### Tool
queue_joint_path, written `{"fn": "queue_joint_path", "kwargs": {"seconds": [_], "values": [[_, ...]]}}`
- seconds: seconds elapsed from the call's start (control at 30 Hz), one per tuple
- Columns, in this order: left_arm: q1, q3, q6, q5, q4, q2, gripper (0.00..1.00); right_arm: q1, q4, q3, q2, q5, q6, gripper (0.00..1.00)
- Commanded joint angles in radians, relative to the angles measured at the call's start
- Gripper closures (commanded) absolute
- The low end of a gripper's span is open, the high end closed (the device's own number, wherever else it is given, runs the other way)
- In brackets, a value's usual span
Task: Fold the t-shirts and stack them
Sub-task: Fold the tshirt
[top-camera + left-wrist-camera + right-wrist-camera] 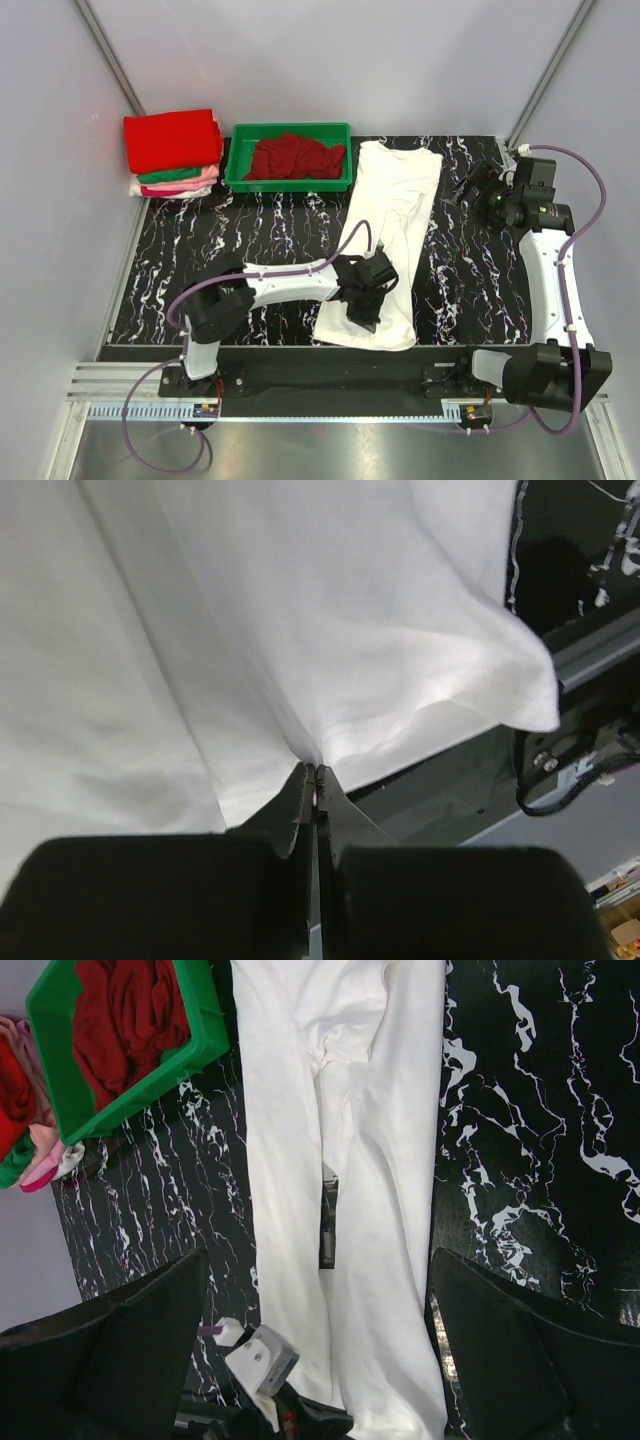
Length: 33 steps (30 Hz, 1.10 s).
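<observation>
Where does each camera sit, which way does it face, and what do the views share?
Top external: above and behind the arms, looking down on the table; both arms show.
Left wrist: on the left arm, facing the shirt's near hem; left gripper shut on it.
Right wrist: on the right arm, looking down on shirt and tray; right gripper open at the bottom.
Shared: all show the shirt; top and right wrist the tray.

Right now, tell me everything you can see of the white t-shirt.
The white t-shirt is soft, wrinkled cloth, folded lengthwise into a long strip lying on the black marbled table, from beside the green tray to the near edge. The left gripper is shut on its near hem; a dark patch shows mid-fold.
</observation>
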Motion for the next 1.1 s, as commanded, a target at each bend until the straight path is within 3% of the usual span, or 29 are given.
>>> {"fn": "queue_joint_path", "kwargs": {"seconds": [0.0,0.43,0.83,1.07], "values": [[-0.003,-0.004,0.001,0.004,-0.011,-0.129,1.00,0.005,0.025,0.003,0.003,-0.005,-0.015,0.00],[0.000,-0.214,-0.043,-0.027,0.029,-0.243,1.00,0.005,0.028,-0.003,0.011,-0.003,-0.017,0.00],[0.032,-0.285,-0.059,-0.069,0.011,-0.387,1.00,0.005,0.025,-0.005,0.031,-0.012,-0.023,0.00],[0.041,-0.516,-0.126,0.031,0.220,-0.386,1.00,0.005,0.016,-0.005,0.051,-0.020,-0.029,0.00]]}}
